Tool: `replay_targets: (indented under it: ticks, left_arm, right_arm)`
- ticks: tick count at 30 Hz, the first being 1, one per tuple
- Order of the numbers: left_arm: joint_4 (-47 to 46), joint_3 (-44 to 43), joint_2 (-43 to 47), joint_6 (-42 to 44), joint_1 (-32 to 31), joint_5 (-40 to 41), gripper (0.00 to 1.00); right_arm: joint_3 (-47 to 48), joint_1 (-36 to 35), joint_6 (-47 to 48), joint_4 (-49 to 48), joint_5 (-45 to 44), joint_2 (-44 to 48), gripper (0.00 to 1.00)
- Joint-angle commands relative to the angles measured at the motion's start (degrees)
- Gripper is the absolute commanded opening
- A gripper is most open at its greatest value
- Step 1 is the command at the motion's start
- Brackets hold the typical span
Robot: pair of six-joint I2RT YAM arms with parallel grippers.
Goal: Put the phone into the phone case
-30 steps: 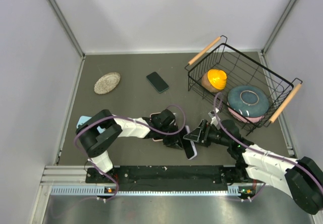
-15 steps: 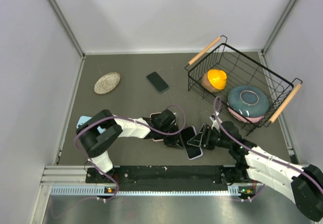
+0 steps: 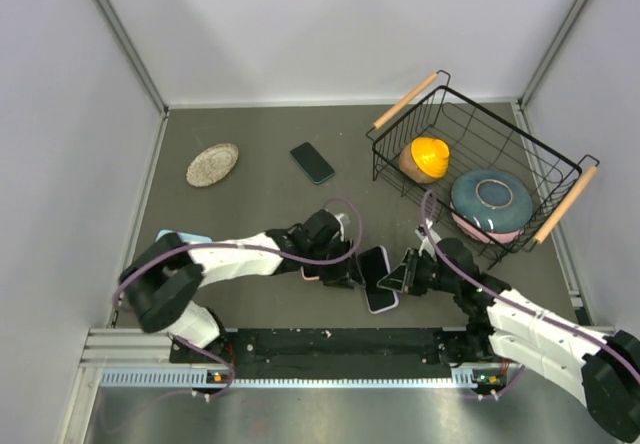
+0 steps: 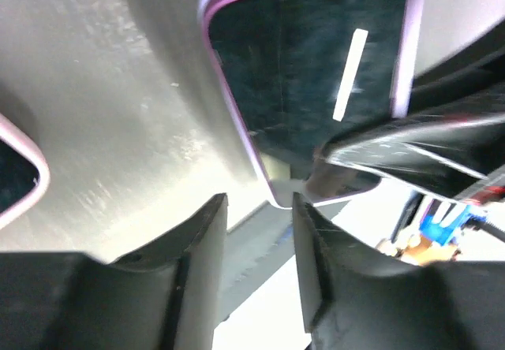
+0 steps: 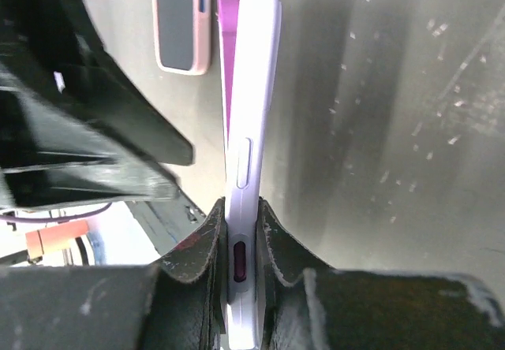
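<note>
A robotics lab test cell is shown. The work surface is a grey mat (image 3: pixel 250 214), closed in on three sides by plain white panels (image 3: pixel 350 24) set in aluminium posts (image 3: pixel 122 36). Two robot arms, the left arm (image 3: pixel 235 254) and the right arm (image 3: pixel 540 326), are bolted to an aluminium rail (image 3: pixel 300 376) along the near edge, with purple cables (image 3: pixel 352 210) looped loose. Unrelated props are scattered about: a wire basket (image 3: pixel 510 120) at the far right holding a blue-green bowl (image 3: pixel 491 200), a woven coaster (image 3: pixel 212 164) at the far left, a dark phone (image 3: pixel 312 162) between them
</note>
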State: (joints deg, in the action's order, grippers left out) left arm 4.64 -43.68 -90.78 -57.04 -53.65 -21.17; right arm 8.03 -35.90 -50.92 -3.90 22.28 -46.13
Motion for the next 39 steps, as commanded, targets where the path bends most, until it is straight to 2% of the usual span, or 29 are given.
replay_targets:
  ticks: [1, 3, 6, 10, 11, 13, 16, 21, 24, 29, 33, 36, 37, 39]
  left_arm:
    - [7.21, -4.13, 14.1, 4.73, 2.13, 4.9, 0.51]
    - [8.53, -3.87, 17.73, 5.62, 3.37, 5.35, 0.59]
    - [8.1, -2.12, 24.32, 6.85, 6.97, 2.72, 0.64]
    - [1.0, 4.28, 34.5, 4.58, 14.16, -3.43, 0.7]
    - [-2.93, 5.35, 36.01, 4.04, 14.97, -4.57, 0.7]
    - [-6.12, 7.2, 39.61, 3.51, 16.02, -5.46, 0.72]
    - [-9.29, 7.21, 41.21, 3.6, 16.12, -7.83, 0.73]
    - [-19.73, 8.43, 39.28, 0.71, 16.21, -14.59, 0.73]
    - [-26.76, 10.01, 38.32, -1.23, 16.12, -17.23, 0.73]
    - [-27.67, 10.72, 36.47, -0.8, 16.12, -17.51, 0.72]
    - [-31.09, 11.34, 34.01, -2.46, 16.12, -18.03, 0.66]
    - [-33.29, 11.16, 33.04, -3.52, 16.12, -18.3, 0.53]
    - [-33.3, 10.99, 32.78, -3.52, 16.12, -18.38, 0.4]
    - [-32.77, 10.46, 32.51, -3.26, 16.12, -18.47, 0.29]
  right_arm:
    - [5.76, -0.4, -0.76, -2.6, 1.09, 6.56, 0.0]
    - [7.26, -0.31, -1.46, -3.74, 1.97, 8.41, 0.0]
    - [8.31, -0.31, -4.1, -9.0, 3.38, 11.41, 0.0]
    - [7.7, -0.14, -8.57, -20.68, 5.22, 13.69, 0.0]
    - [7.35, -0.14, -9.2, -25.41, 5.92, 13.96, 0.0]
    - [7.78, -0.22, -10.6, -28.34, 6.63, 14.14, 0.0]
    - [9.27, -0.14, -11.83, -32.3, 10.39, 12.3, 0.0]
    - [7.61, -0.14, -18.95, -48.53, 13.84, 6.68, 0.0]
    - [7.52, -0.05, -20.19, -50.32, 15.24, 4.21, 0.0]
    - [7.52, -0.14, -20.01, -50.15, 16.21, 4.03, 0.0]
    - [7.52, -0.31, -19.92, -51.03, 17.53, 3.15, 0.01]
    - [7.96, -0.4, -19.49, -50.42, 19.29, 1.93, 0.02]
    - [7.96, -0.57, -19.05, -50.15, 19.64, 1.75, 0.03]
    - [7.96, -0.4, -18.09, -48.66, 19.64, 1.74, 0.04]
